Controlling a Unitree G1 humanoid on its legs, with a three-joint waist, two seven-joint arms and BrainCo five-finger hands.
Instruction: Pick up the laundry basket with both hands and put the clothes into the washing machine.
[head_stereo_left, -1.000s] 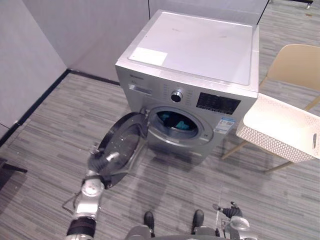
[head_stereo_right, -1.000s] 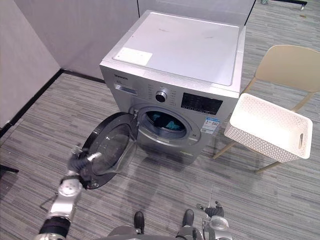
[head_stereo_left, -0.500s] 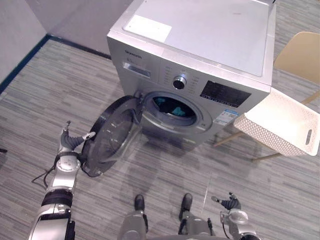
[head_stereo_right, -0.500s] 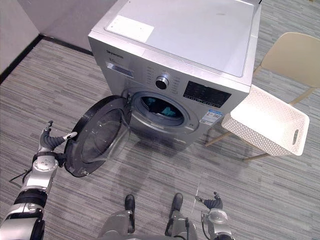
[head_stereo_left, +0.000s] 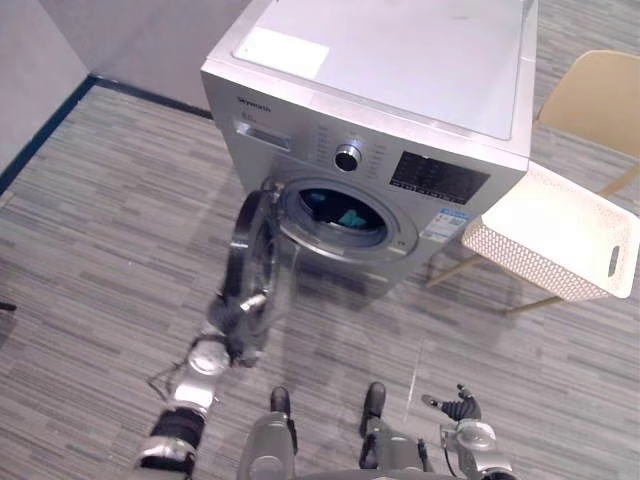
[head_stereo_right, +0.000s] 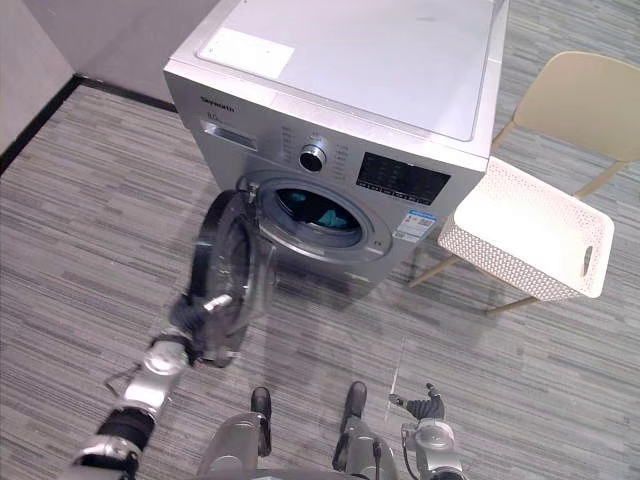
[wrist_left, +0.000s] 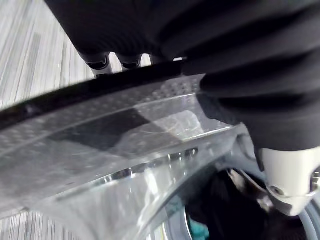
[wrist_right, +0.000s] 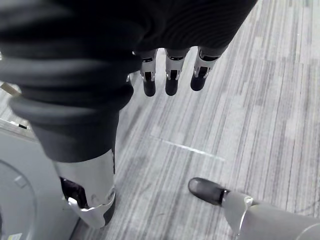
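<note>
Left eye view: left hand (head_stereo_left: 232, 318), fingers straight, presses the door (head_stereo_left: 258, 250) rim, probably to shut it since clothes (head_stereo_left: 345, 215) are in the washing machine (head_stereo_left: 400, 90); right hand (head_stereo_left: 458, 408) hangs loose.

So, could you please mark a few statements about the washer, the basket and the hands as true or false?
1. The washing machine has its door fully closed. False: the door stands part open, with the left hand at its lower edge.
2. The white laundry basket rests on the beige chair. True.
3. Teal clothing lies inside the drum. True.
4. The right hand holds the basket. False: it hangs open, low over the floor, apart from the basket.
</note>
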